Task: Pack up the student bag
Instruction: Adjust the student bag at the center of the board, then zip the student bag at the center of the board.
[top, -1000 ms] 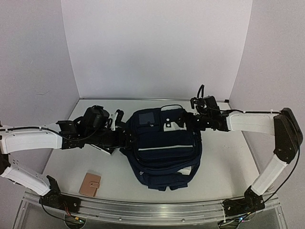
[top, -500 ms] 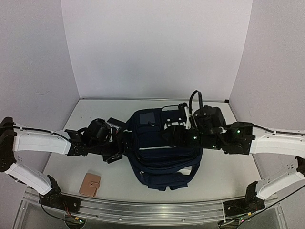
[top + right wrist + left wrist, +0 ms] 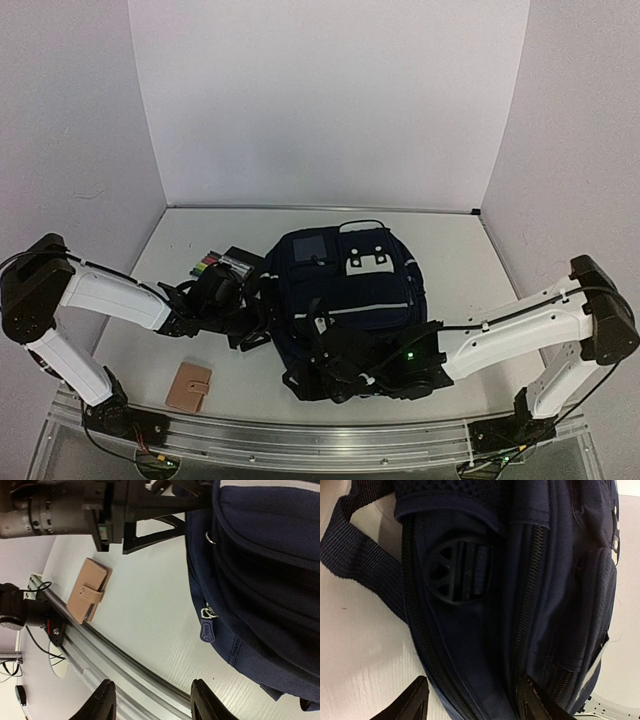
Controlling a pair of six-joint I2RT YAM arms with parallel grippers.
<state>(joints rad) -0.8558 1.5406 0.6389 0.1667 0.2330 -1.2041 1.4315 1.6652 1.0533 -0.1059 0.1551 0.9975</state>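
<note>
Top view: right arm point(image 3: 500, 335) has swung from the upper right of the frame, beside the top of the student bag point(image 3: 345, 300), to the lower centre; its fingers point(image 3: 106, 700) now sit by the bag's bottom edge, apart with nothing between them; white patches point(image 3: 366, 262) on the bag's top now uncovered.
Left gripper point(image 3: 256, 328) has slid down the bag's left side toward its lower-left corner; elbow now in frame at far left; marker pack point(image 3: 222, 264) on the surface now exposed, upper left of bag.
</note>
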